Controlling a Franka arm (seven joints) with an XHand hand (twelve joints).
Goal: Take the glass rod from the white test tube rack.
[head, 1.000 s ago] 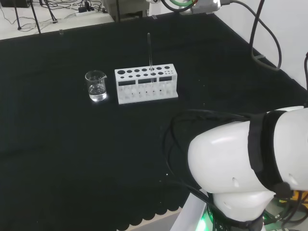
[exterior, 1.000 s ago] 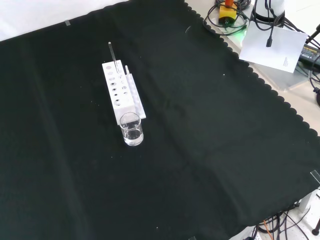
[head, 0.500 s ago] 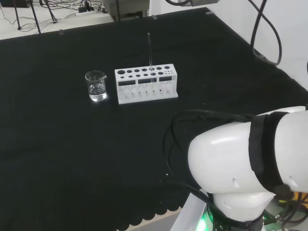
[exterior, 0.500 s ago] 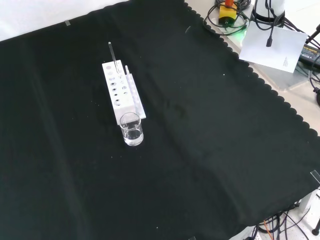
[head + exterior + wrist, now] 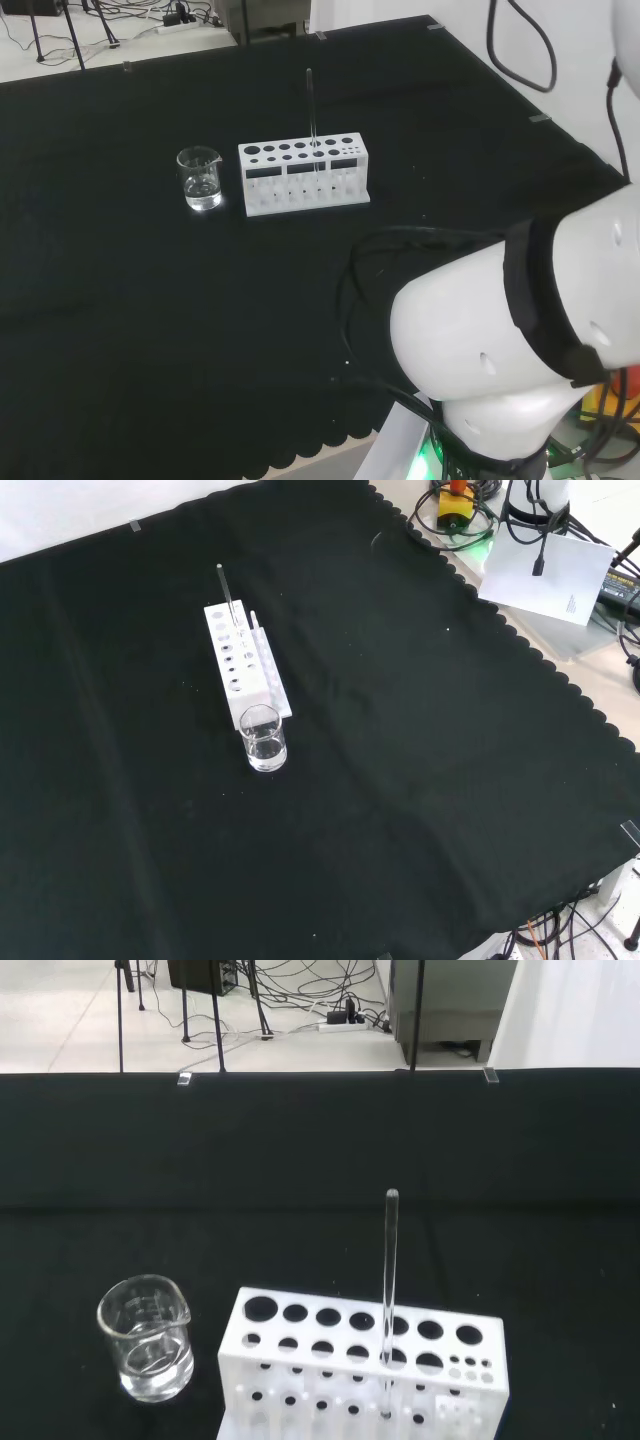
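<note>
Worktop (image 5: 150,330): covered edge to edge with black cloth, scalloped along its border at the lower edge of the head view and the upper right of the front view. A light floor with dark stand legs and loose cables (image 5: 300,1000) is seen past the far edge in the wrist view.

White test tube rack (image 5: 304,177): set upper centre in the head view, upper left of centre in the front view (image 5: 245,665). Rows of round holes are cut in its top.

Glass rod (image 5: 312,110): thin, clear, upright, seated in a hole of the rack's front row, right of middle in the head view. Its rounded tip is seen well above the rack in the wrist view (image 5: 389,1280).

Beaker (image 5: 200,178): clear, with pouring lip, placed just left of the rack in the head view, a little clear liquid at its bottom.

Arm link (image 5: 500,350): white, lower right of the head view.

Hand: whether released or clenched cannot be told.
</note>
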